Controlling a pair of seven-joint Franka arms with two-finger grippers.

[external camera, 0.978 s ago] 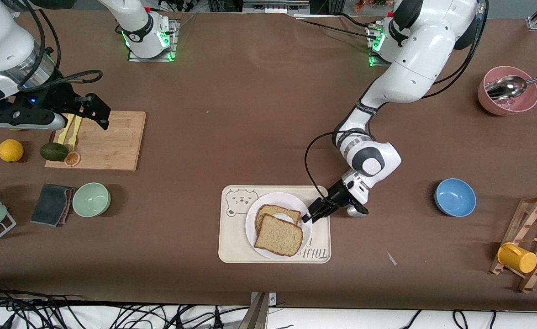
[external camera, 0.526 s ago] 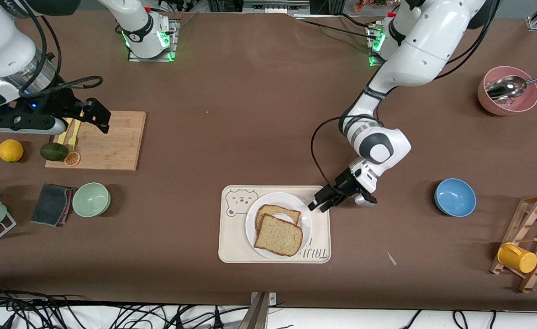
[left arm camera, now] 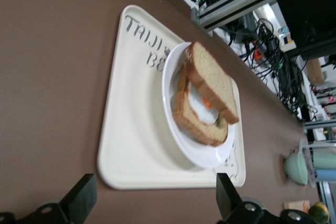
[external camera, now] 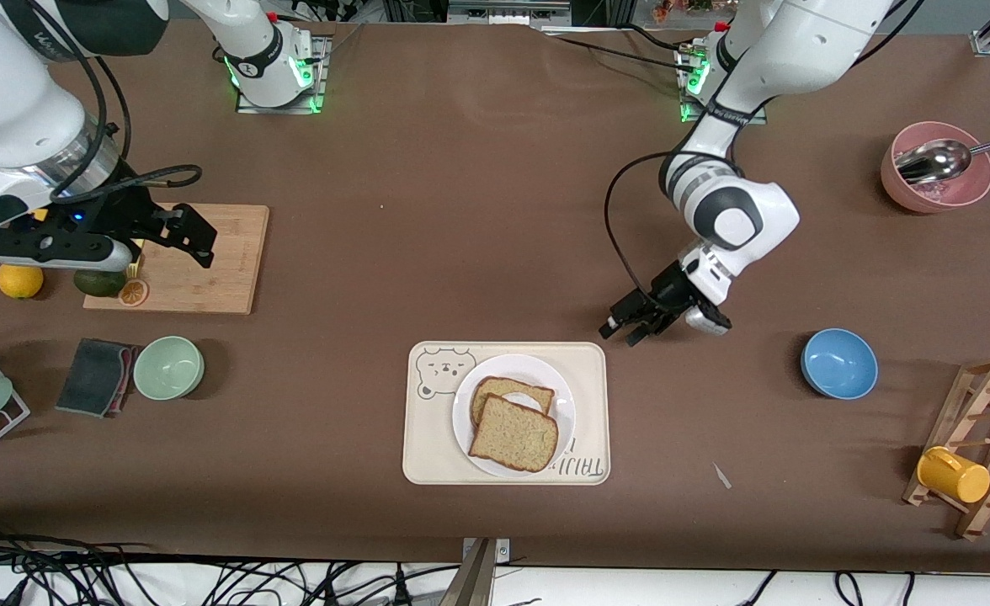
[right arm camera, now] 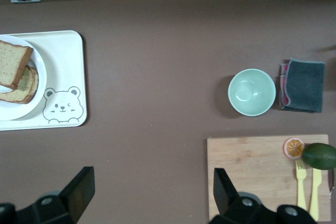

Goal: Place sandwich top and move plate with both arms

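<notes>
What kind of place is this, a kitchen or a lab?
Most likely a robotics lab staged as a kitchen: two bench-mounted arms over a brown table, loose cables along its edge, and breakfast props like a sandwich on a plate.

Setting: a robotics lab bench staged as a mock kitchen. Two white arms (external camera: 735, 198) are bolted to metal base plates (external camera: 280, 97) with green status lights, standing on a table (external camera: 461, 210) covered in plain brown cloth. Loose black cables (external camera: 82, 572) pile along the table's front edge, and equipment racks with more wiring show past the table in the left wrist view. Props are domestic: a cutting board (external camera: 200, 261), bowls in pink (external camera: 937, 181), blue (external camera: 838, 363) and green (external camera: 168, 367), a wooden mug rack (external camera: 979, 446), a bear-print tray (external camera: 428, 438) (all spaced out tidily, unlike a lived-in kitchen).
</notes>
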